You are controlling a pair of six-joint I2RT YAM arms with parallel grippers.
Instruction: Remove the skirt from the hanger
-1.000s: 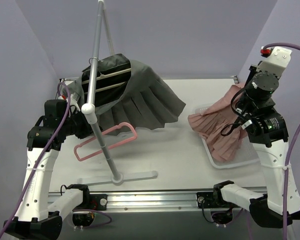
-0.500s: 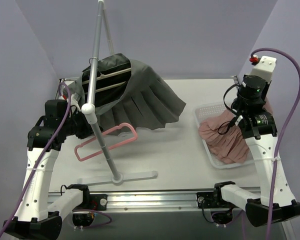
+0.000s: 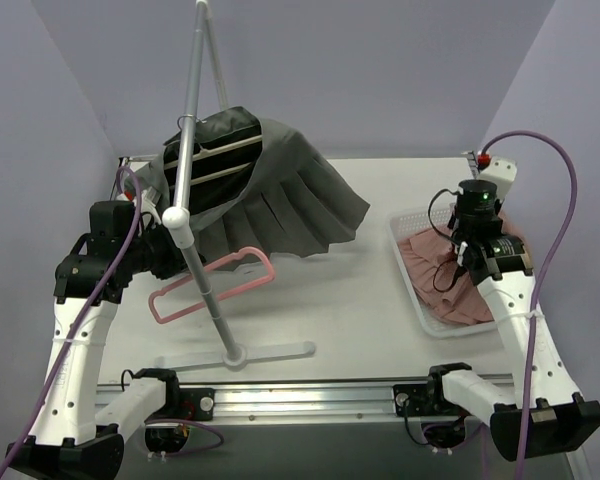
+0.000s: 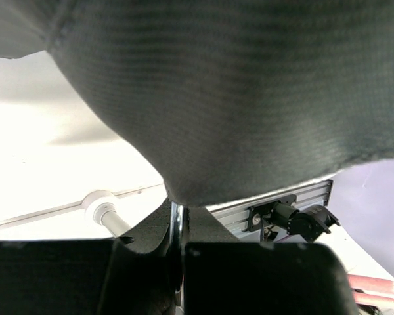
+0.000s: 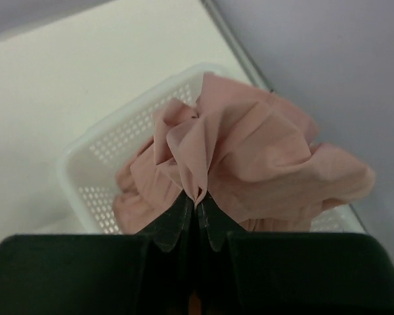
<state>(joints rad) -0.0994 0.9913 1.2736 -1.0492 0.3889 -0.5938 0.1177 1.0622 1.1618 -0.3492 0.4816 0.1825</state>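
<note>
the right gripper (image 5: 197, 205), pinched shut on the pink skirt (image 3: 430, 262), has come down, so the skirt now lies in the white basket (image 3: 408, 280); the left gripper (image 4: 176, 243) stays clamped on the dark grey skirt.

No text, label, brand, number or sign can be read in any of the views.
</note>
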